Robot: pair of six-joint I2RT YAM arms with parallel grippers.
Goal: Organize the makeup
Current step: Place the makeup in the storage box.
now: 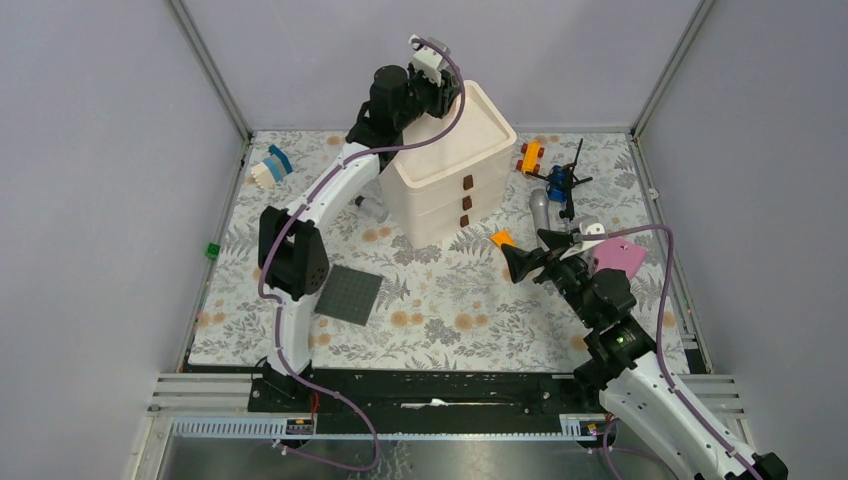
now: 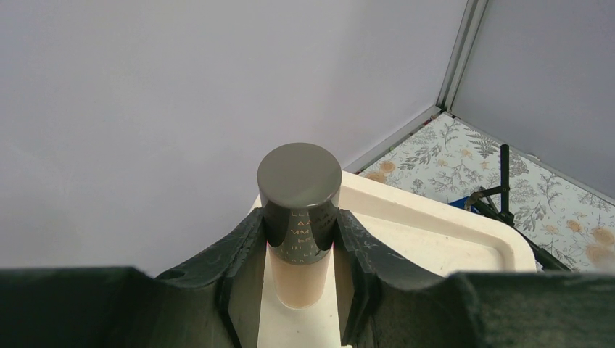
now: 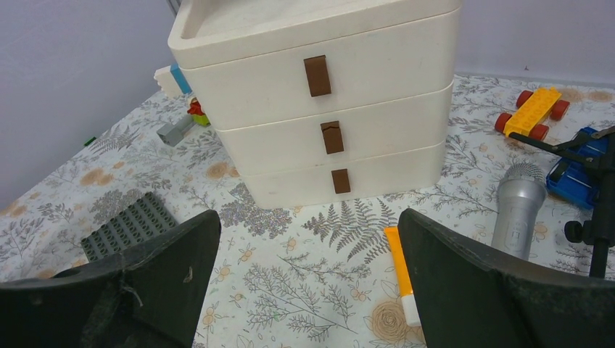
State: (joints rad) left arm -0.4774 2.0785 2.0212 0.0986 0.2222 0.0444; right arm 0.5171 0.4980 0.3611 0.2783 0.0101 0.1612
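The left gripper (image 2: 299,250) is clamped on the black-capped clear bottle (image 2: 299,190), which stands upright between its fingers over the top tray of the white drawer unit (image 2: 442,225). In front of that unit the right gripper (image 3: 308,225) is spread wide, and the orange tube (image 3: 398,270) lies on the mat near one finger.

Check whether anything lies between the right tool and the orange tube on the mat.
Nothing visible does. The orange tube lies on bare mat just ahead of the open right tool. The silver-grey microphone lies off to the side, apart from it and out of the path.
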